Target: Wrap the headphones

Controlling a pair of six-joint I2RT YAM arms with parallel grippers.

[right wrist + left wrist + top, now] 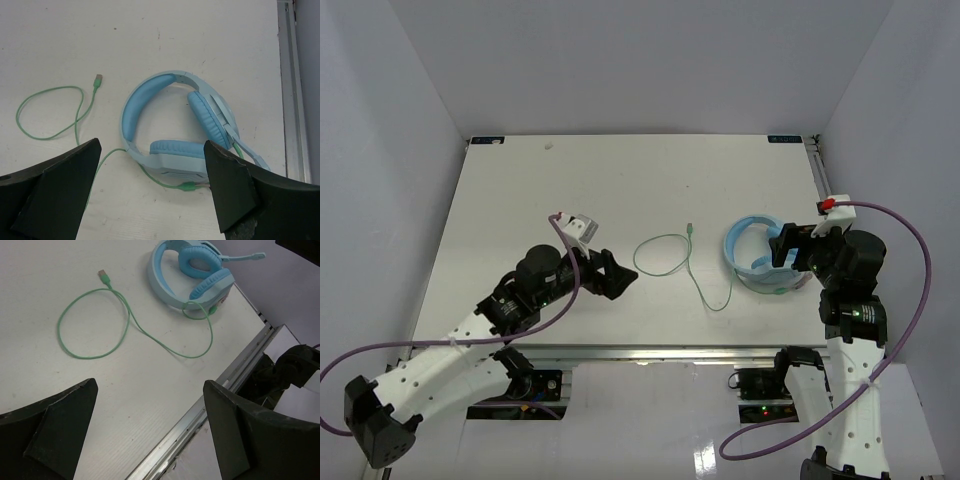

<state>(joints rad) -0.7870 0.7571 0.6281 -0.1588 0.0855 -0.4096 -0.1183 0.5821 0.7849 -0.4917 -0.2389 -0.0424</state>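
One headphones (175, 149); one green cable (58, 331), lying loose.

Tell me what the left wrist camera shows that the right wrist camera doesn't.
Only left wrist: the cable running unbroken from loop to ear cup, the table's near edge rail, and part of the right arm. Both: the headphones, the headband's darker blue inner pad, the cable's plug end, and left fingers or right fingers, open and empty.
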